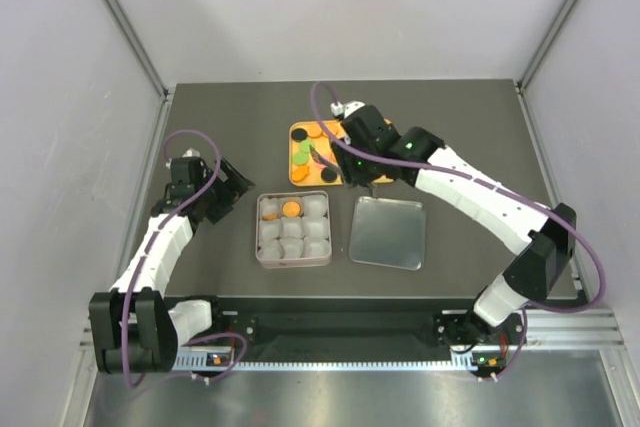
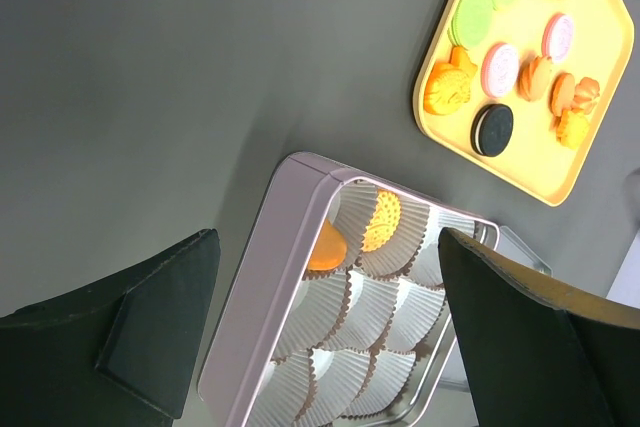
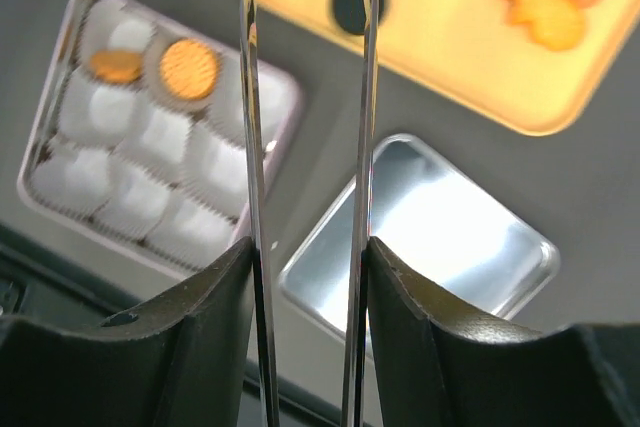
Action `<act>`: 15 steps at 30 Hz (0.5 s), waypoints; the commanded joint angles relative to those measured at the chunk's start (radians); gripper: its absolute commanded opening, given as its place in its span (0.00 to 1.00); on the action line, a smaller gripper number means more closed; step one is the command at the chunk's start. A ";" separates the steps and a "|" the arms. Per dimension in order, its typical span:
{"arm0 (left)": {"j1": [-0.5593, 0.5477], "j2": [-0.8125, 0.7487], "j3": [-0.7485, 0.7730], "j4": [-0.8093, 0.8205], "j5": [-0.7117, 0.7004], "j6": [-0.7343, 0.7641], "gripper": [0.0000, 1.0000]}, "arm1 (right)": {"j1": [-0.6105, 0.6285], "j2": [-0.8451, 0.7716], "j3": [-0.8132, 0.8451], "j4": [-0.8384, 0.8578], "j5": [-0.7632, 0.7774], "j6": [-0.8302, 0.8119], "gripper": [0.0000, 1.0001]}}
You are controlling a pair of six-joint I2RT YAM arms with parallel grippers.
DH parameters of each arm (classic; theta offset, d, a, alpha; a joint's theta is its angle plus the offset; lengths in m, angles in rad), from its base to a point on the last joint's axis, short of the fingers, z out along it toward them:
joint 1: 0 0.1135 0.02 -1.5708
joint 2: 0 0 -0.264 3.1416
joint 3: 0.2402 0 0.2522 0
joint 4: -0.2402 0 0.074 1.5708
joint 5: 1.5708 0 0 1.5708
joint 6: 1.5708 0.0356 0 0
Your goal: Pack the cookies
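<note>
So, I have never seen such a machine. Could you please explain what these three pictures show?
Two robot arms stand on a table. One picture looks down from above; the other two come from a camera on each wrist. On the table lie a yellow tray with loose cookies, a square tin lined with white paper cups, two cookies already in it, and the tin's lid beside it. The right claw grips metal tongs, their tips over the tray. The left claw is open and empty, next to the tin.
</note>
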 commanded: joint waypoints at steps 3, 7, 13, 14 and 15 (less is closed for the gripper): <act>0.007 0.007 -0.003 0.050 0.015 0.017 0.95 | -0.086 0.012 0.012 0.028 0.023 -0.036 0.45; 0.006 0.010 -0.003 0.052 0.023 0.017 0.95 | -0.145 0.038 -0.012 0.040 0.059 -0.049 0.45; 0.007 0.016 0.000 0.053 0.029 0.020 0.95 | -0.215 0.071 -0.035 0.095 -0.002 -0.069 0.45; 0.007 0.016 -0.001 0.055 0.031 0.020 0.95 | -0.215 0.078 -0.029 0.098 -0.010 -0.069 0.44; 0.006 0.019 0.000 0.053 0.031 0.020 0.95 | -0.215 0.088 -0.024 0.100 -0.031 -0.071 0.44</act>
